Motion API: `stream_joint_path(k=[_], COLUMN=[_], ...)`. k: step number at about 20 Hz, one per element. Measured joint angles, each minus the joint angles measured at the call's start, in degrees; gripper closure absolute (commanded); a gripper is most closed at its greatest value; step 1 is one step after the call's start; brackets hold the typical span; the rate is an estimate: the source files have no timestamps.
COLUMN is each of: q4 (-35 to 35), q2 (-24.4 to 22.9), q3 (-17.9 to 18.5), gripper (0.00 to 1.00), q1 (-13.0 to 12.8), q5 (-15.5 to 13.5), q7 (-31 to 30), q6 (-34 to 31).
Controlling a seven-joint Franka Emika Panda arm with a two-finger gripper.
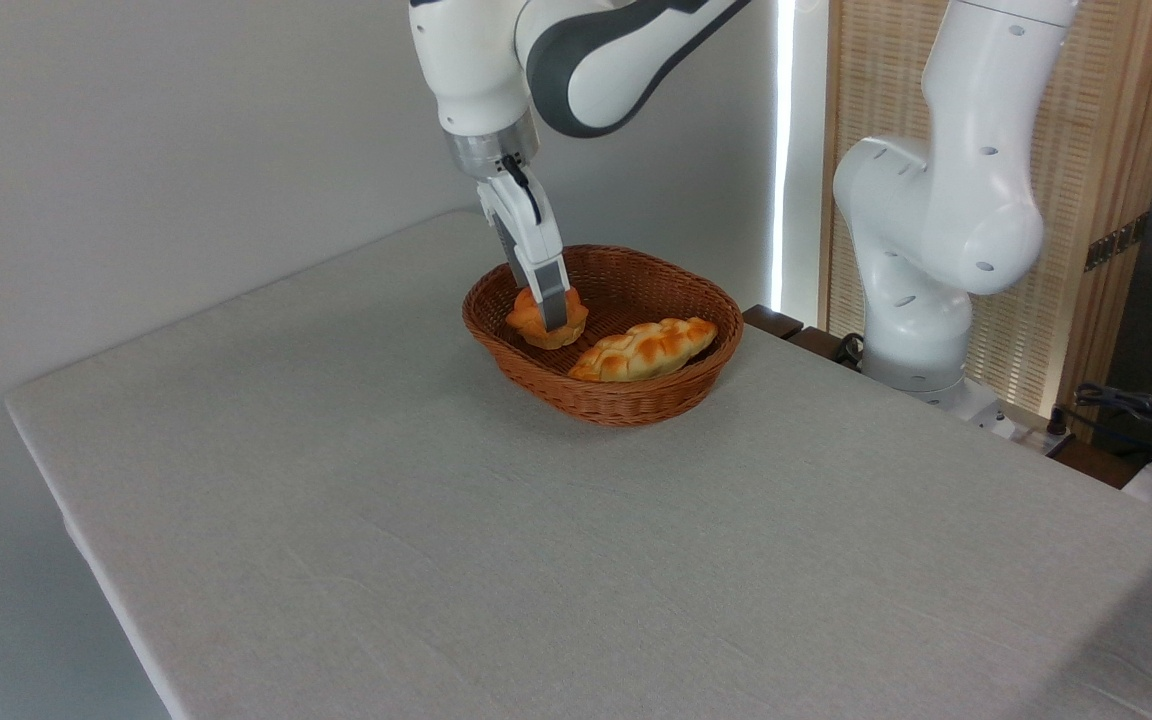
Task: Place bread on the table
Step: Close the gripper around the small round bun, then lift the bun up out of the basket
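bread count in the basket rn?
2. Round bun at the basket's left side, gripper down on it; braided loaf right of it. Nothing seems hidden.

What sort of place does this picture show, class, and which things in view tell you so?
Probably a robotics lab or test room set up as a tabletop: a white robot arm mounted beside a cloth-covered table, loose cables at the right, and a wicker basket of bread.
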Motion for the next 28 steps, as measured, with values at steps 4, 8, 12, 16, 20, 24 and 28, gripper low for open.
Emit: stream_joint_path(k=[4, 8, 12, 16, 20, 24, 28], q4=[-0.03, -0.03, -0.02, -0.02, 0.01, 2.34, 7.32], q2=[0.54, 0.66, 0.77, 0.94, 0.94, 0.93, 0.80], q3=[-0.27, -0.42, -0.45, -0.45, -0.45, -0.48, -0.26], gripper=[0.77, 0.92, 0.92, 0.92, 0.92, 0.95, 0.95], q1=[-0.19, -0.23, -0.23, -0.23, -0.22, -0.29, -0.29], q5=[0.00, 0.00, 0.00, 0.00, 0.00, 0.00, 0.00], q7=[0.00, 0.01, 0.01, 0.01, 0.01, 0.05, 0.01], q6=[0.56, 1.09, 1.19, 1.19, 1.18, -4.92, -13.01])
